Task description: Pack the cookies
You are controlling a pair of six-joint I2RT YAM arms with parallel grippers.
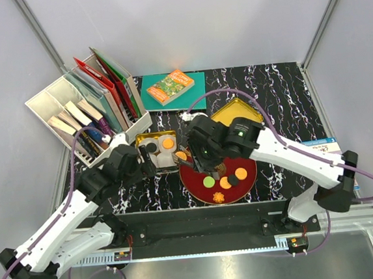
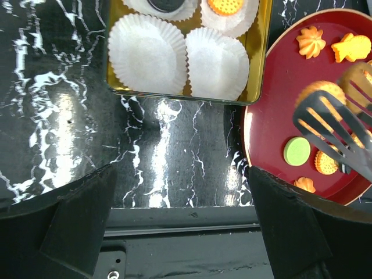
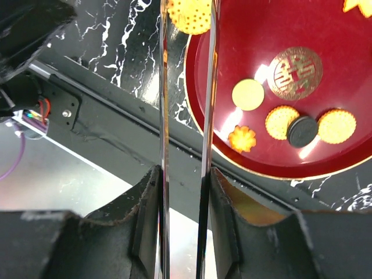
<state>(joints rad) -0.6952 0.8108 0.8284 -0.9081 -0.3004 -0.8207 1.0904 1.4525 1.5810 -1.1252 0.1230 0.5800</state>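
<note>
My right arm stretched in from the desk's right edge, its gripper (image 3: 183, 192) clamped on a spatula (image 2: 311, 103) over the plate's (image 2: 273, 128) cookies (image 2: 297, 151). The left gripper (image 2: 180, 215) hung with fingers wide near the tin (image 2: 263, 52).

**Top view.** The left arm (image 1: 63, 222) ran from its base at the near left, forward and inward. The left tool (image 1: 147, 158) pointed toward the right arm.

**Left wrist view.** The left tool (image 2: 180, 171) was empty, and its two dark fingers (image 2: 81, 215) stood wide apart.

**Top view.** The right arm (image 1: 292, 157) reached from the near right inward to the left, with its wrist bent downward.

**Right wrist view.** The right tool (image 3: 183, 174) was closed, and its fingers (image 3: 145, 200) pressed against the thin handle bars of a spatula (image 2: 331, 125).
</note>
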